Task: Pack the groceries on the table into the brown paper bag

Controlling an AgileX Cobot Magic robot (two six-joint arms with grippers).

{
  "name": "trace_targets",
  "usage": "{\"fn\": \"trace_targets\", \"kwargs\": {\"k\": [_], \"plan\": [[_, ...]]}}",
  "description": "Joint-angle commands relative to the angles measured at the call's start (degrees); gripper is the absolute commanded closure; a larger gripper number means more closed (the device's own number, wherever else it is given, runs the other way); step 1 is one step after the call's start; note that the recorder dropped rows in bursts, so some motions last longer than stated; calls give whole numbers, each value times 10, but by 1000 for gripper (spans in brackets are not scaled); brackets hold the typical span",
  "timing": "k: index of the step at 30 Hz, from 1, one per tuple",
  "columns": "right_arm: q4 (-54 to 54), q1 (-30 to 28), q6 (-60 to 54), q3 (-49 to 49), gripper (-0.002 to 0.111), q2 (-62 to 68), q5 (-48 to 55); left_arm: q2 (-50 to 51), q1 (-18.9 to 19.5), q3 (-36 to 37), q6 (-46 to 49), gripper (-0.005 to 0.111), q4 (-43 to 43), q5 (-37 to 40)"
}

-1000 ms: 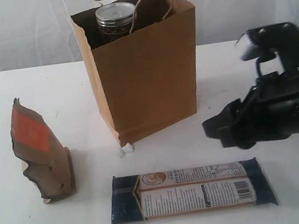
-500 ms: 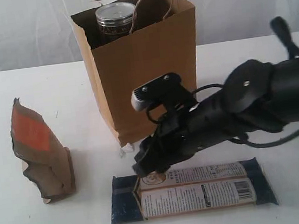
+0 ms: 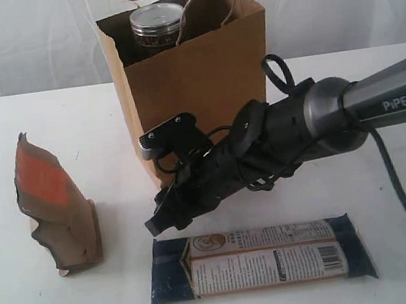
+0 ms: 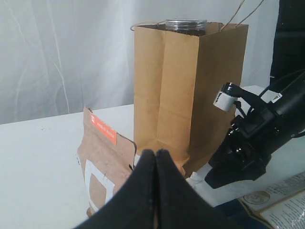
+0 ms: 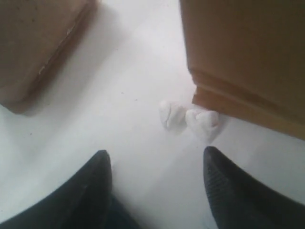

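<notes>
looking across the white table (image 3: 22,130) from the outside camera, the brown paper bag (image 3: 205,107) is seen upright toward the back. a jar (image 3: 157,22) is stood inside it, its lid showing above the rim. an orange-brown pouch (image 3: 56,207) is stood on the left, well apart from the bag, with a crumpled top. a long navy packet (image 3: 260,258) is laid flat at the front, label up. the right arm is stretched in from the right, low across the front of the bag. the right claw (image 3: 159,218) is held low, between the bag's front corner and the left end of the packet. whether its fingers are apart cannot be told from here.

in the left wrist view, the left claw (image 4: 155,160) is shown with its two black fingers pressed together and nothing between them. beyond it the pouch (image 4: 102,157) and the bag (image 4: 186,95) are seen side by side. the right arm's black head is placed at the foot of the bag. a corner of the packet (image 4: 281,198) is caught at the edge.

in the right wrist view, the right claw (image 5: 156,153) is shown with its fingers spread apart and nothing gripped; bare table (image 5: 119,71) is seen between them. two small white crumbs (image 5: 188,119) are found on the table just beyond the fingers, right at the bottom corner of the bag (image 5: 248,57). the base of the pouch (image 5: 38,47) is seen across from the bag, apart from it.
</notes>
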Motion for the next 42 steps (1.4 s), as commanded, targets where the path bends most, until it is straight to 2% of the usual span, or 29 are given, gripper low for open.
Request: {"fn": "trace_targets", "kwargs": {"k": [1,11,21,24,30,36,42], "plan": [[-7,0,-8,-7,54,11,-42,-3,0,1,1,107,2,-5],[-25,0,-8,-8,54,59,-110,-3,0,1,1,107,2,-5],[-21,2,4,-62,54,110,-41,-3,0,1,1,107,2,-5],[-21,2,7,-62,68,115,-48,-3,0,1,1,107,2,-5],[-21,1,24,-62,108,117,-23,-3,0,1,1,107,2,-5],[-21,1,55,-21,108,98,-31,-3,0,1,1,107,2,-5],[-32,0,52,57,108,14,-58,-3,0,1,1,107,2,-5]]}}
